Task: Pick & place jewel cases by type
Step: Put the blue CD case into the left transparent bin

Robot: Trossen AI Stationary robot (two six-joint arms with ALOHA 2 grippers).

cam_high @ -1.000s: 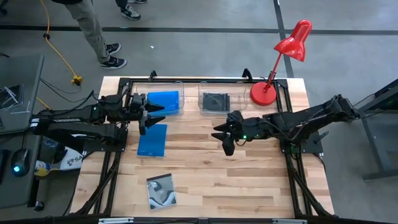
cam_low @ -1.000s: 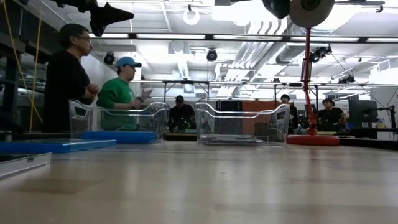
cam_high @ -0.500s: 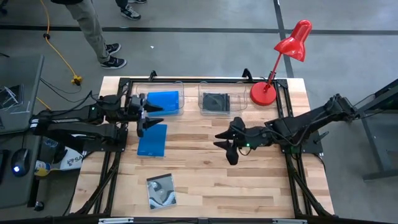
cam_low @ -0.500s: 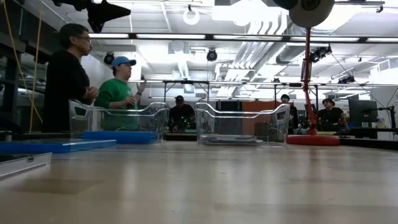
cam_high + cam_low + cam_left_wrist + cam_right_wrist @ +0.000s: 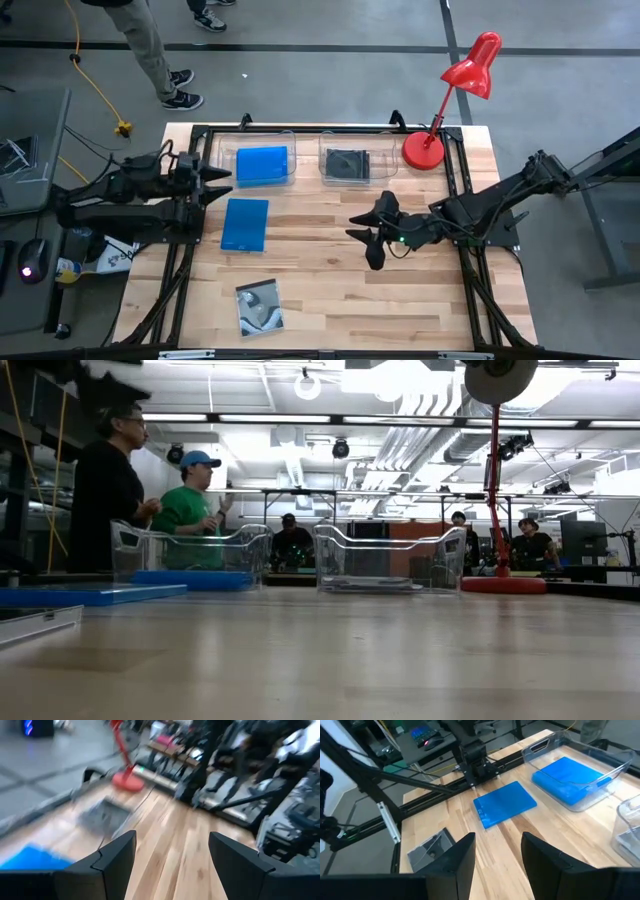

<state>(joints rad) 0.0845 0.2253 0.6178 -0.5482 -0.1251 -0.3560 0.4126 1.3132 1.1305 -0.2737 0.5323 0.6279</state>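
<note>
Loose items: one bright blue rectangular jewel case (image 5: 245,224) flat on the wooden worktop (image 5: 330,290), left of centre; one silvery-grey swirl-covered square case (image 5: 259,306) near the front edge.
Sorted items: blue case in the left clear plastic tub (image 5: 262,165); dark case in the right clear tub (image 5: 346,164). Judged partly done, two cases left out.
Left gripper (image 5: 214,183): jaws released, empty; since the earlier frame it has pulled back off the worktop.
Right gripper (image 5: 366,241): jaws released, empty, mid-worktop, edged nearer the front.

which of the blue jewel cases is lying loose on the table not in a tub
The blue case lying on bare wood in front of the left tub; the other blue case lies inside that tub.
</note>
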